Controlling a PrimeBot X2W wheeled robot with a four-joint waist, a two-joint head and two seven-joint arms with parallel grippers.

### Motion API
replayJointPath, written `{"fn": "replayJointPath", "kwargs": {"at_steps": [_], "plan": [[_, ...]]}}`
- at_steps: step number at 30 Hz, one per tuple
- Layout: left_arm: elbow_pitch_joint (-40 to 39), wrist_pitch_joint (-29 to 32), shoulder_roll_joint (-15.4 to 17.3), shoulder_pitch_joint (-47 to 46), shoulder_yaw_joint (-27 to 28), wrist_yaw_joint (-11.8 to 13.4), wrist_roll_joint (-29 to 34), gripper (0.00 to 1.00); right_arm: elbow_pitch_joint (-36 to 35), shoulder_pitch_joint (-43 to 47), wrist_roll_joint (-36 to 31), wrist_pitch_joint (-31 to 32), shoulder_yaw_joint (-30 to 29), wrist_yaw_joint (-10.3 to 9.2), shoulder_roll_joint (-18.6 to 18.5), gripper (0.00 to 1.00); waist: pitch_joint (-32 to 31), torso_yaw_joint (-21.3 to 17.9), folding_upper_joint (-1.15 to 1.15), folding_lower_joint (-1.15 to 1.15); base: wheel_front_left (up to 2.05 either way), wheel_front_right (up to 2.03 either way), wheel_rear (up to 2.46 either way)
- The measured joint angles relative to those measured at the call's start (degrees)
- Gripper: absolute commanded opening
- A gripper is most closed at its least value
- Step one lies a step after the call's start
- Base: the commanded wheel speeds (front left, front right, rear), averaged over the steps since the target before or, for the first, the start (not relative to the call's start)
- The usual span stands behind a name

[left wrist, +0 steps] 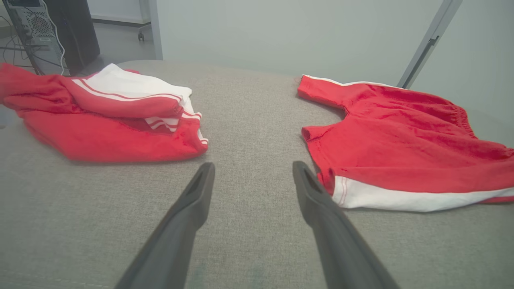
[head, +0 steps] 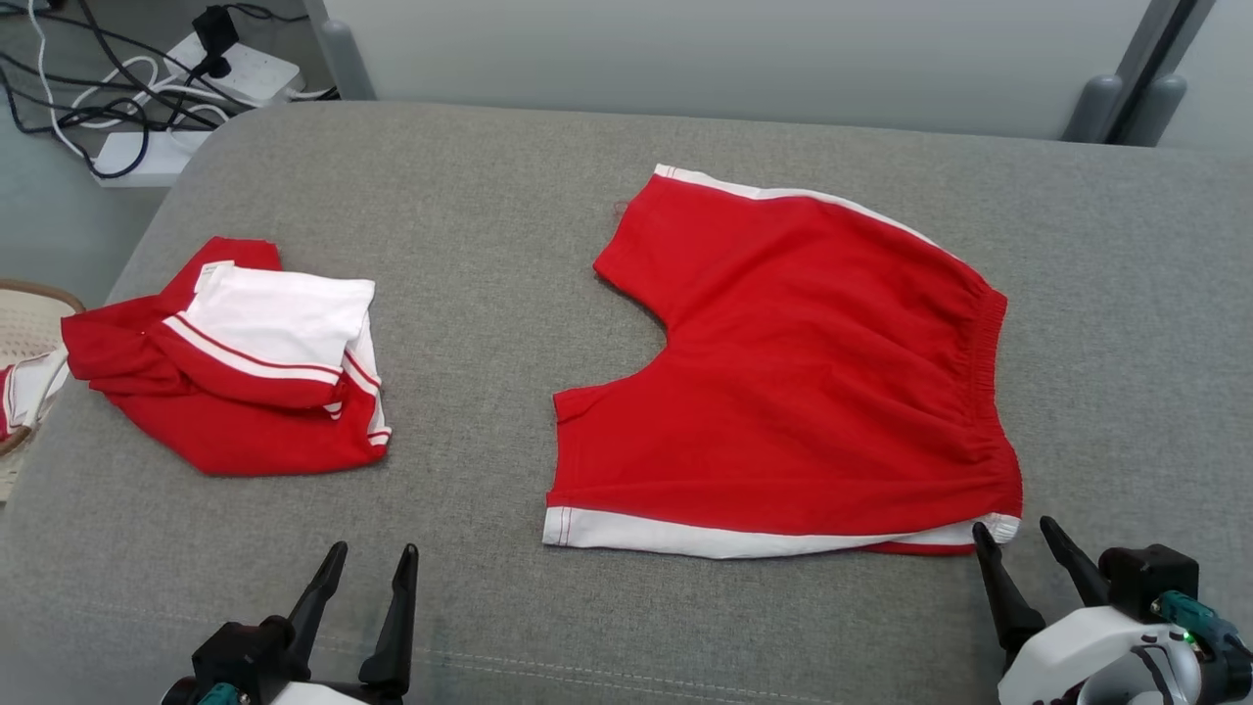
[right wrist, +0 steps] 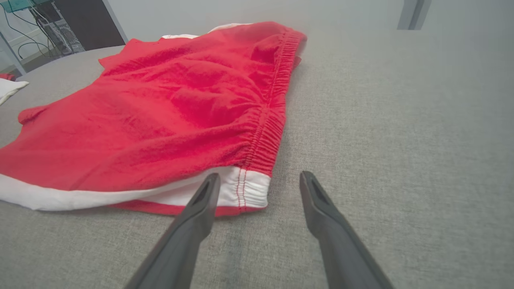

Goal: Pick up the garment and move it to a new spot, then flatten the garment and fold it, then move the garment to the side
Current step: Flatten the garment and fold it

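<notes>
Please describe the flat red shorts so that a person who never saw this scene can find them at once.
On the wide grey fabric-covered surface lie two red and white garments. The red shorts with white side stripes are the one on the robot's right, spread flat. Unlike the folded red and white bundle to the left, they show a gathered elastic waistband.

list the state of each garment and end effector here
red shorts: spread flat, not folded
red and white garment: folded, lying to the left of the shorts
left end effector: open, empty
right end effector: open, empty, at the shorts' waistband corner
</notes>
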Motion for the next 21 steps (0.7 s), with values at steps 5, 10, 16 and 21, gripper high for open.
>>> {"fn": "replayJointPath", "kwargs": {"at_steps": [5, 10, 16, 21], "plan": [[-0.2, 0.0, 0.16, -0.21, -0.23, 0.0, -0.38, 1.0, 1.37, -1.5, 0.45, 0.0, 0.3, 0.01, -0.51, 1.0, 1.69, 1.51, 0.0, 0.0, 0.0, 0.0, 0.0], [-0.31, 0.0, 0.21, -0.6, -0.34, 0.0, -0.4, 1.0, 2.33, -2.63, 1.01, 0.0, 2.35, 0.01, -1.11, 0.97, 2.65, 2.18, 0.0, 0.0, 0.0, 0.0, 0.0], [-0.35, 0.0, -0.01, -1.64, -0.8, 0.0, -0.4, 1.0, 2.2, -3.21, 1.92, 0.0, 4.38, 0.01, -2.09, 0.35, 3.08, 1.73, 0.0, 0.0, 0.0, 0.0, 0.0], [0.2, 0.0, -0.01, -1.75, -2.38, 0.0, -1.1, 1.0, 0.76, -3.21, 2.09, 0.0, 7.03, 0.01, -3.33, 0.0, 3.26, 0.02, 0.0, 0.0, 0.0, 0.0, 0.0]]}}
